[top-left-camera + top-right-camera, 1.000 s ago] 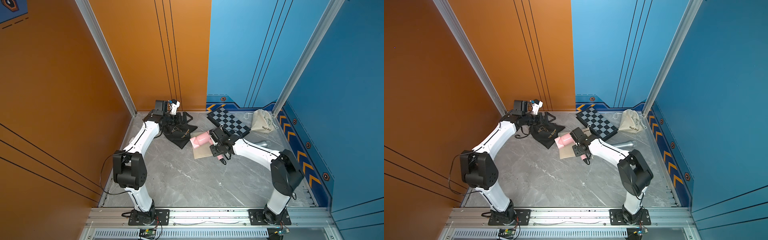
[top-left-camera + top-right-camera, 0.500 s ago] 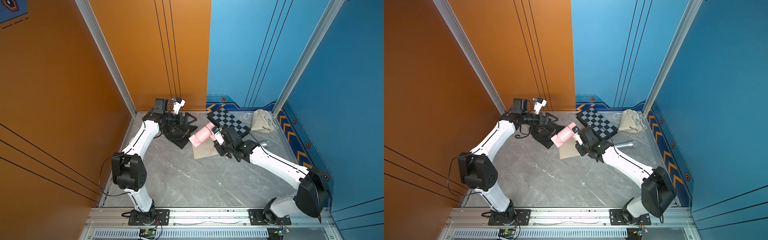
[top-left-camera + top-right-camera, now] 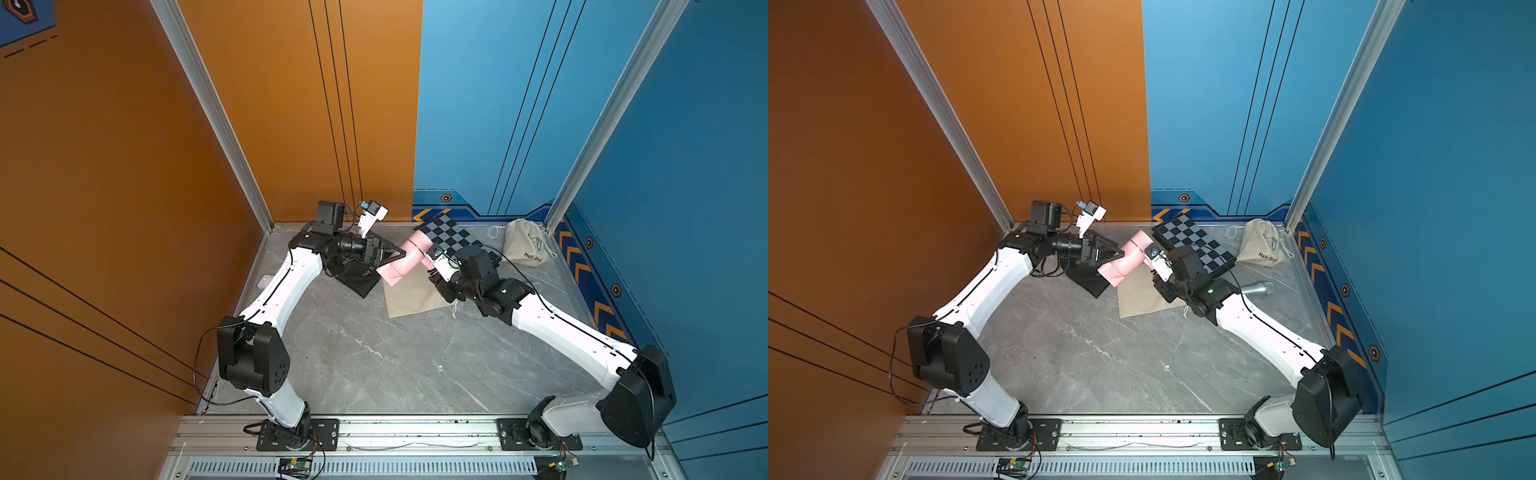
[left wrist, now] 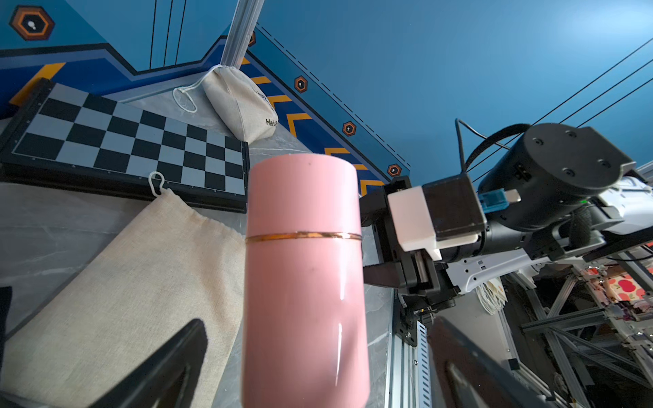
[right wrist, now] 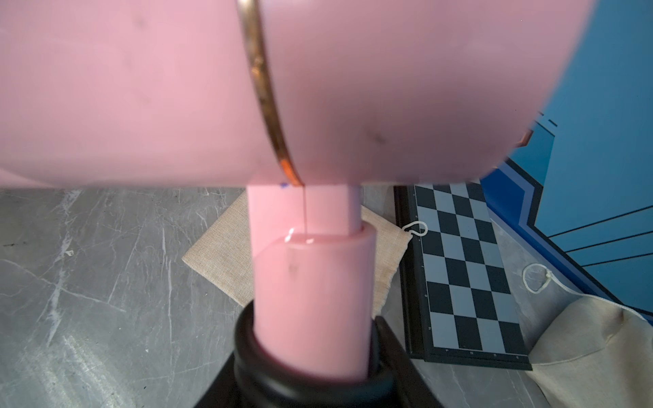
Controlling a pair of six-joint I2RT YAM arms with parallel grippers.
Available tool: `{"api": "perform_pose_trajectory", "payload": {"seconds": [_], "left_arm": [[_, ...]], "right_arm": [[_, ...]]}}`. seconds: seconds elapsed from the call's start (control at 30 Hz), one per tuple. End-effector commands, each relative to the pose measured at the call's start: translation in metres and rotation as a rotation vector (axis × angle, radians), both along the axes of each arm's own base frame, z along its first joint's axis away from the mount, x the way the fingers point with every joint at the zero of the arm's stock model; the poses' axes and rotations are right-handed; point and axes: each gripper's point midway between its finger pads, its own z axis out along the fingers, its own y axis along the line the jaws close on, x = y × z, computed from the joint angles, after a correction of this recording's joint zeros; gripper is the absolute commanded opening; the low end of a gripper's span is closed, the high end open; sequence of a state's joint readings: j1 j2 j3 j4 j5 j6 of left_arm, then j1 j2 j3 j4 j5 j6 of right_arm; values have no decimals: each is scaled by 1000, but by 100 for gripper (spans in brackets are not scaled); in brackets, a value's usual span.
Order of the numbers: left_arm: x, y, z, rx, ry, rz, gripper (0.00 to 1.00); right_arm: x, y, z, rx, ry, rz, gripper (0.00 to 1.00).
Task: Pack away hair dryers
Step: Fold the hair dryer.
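A pale pink hair dryer [image 3: 401, 259] with a thin gold ring hangs above the table, seen in both top views [image 3: 1127, 259]. My right gripper [image 3: 430, 266] is shut on its handle, which runs down the middle of the right wrist view [image 5: 311, 282]. My left gripper [image 3: 388, 253] is open. Its fingers [image 4: 169, 364] stand on either side of the dryer's barrel [image 4: 304, 265], with a gap showing on each side. A flat beige drawstring bag [image 3: 415, 297] lies on the table under the dryer.
A black cloth bag [image 3: 357, 278] lies under the left wrist. A chessboard [image 3: 453, 232] sits at the back, and a filled beige bag [image 3: 525, 247] stands in the back right corner. A silver microphone [image 3: 1258, 288] lies beside the right arm. Walls close in on three sides.
My right arm has stretched out and carried the pink dryer up. My left gripper has turned toward it, and the barrel now sits between its open fingers.
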State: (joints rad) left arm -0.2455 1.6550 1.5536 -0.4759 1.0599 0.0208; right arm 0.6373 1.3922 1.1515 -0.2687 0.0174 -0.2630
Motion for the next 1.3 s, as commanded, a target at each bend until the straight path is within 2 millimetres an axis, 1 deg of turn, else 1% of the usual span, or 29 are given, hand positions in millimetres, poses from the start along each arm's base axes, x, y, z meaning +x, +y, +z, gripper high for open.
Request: {"api": "perform_pose_trajectory", "payload": {"seconds": [0.0,0.13,0.33,0.47,0.77,0.8,0.83,0.9,1.03,1.07,1.1,1.13,1.17,1.27], "left_arm": [[-9,-5,8,-1,-69,-47,98],[-9,-13,12,11,-97,-58,97],[-7,-21,18,16,-108,-69,95],[-7,-23,19,18,-94,-77,93],[-5,-26,21,18,-91,-82,88],[-5,-27,20,22,-88,-81,83],[-5,-27,20,23,-86,-82,81],[-2,-28,17,32,-80,-73,71],[0,-31,12,38,-66,-72,53],[-1,-32,12,37,-66,-76,52],[-1,-33,12,39,-68,-76,48],[0,-34,13,42,-71,-73,41],[0,-35,14,45,-76,-70,38],[0,-38,14,60,-91,-62,35]], "right_arm": [[0,12,65,122,-139,68,0],[-1,17,73,122,-153,101,0],[2,26,75,73,-181,144,1],[6,31,80,63,-202,157,0],[5,43,91,57,-242,203,0],[5,44,91,57,-242,207,1],[5,45,91,57,-244,209,1],[4,45,93,58,-249,211,1],[4,47,95,52,-261,215,1],[4,47,96,49,-265,216,1],[5,47,96,46,-267,214,1],[5,48,97,48,-270,213,1],[6,49,97,52,-272,212,1],[9,50,98,72,-264,195,0]]}}
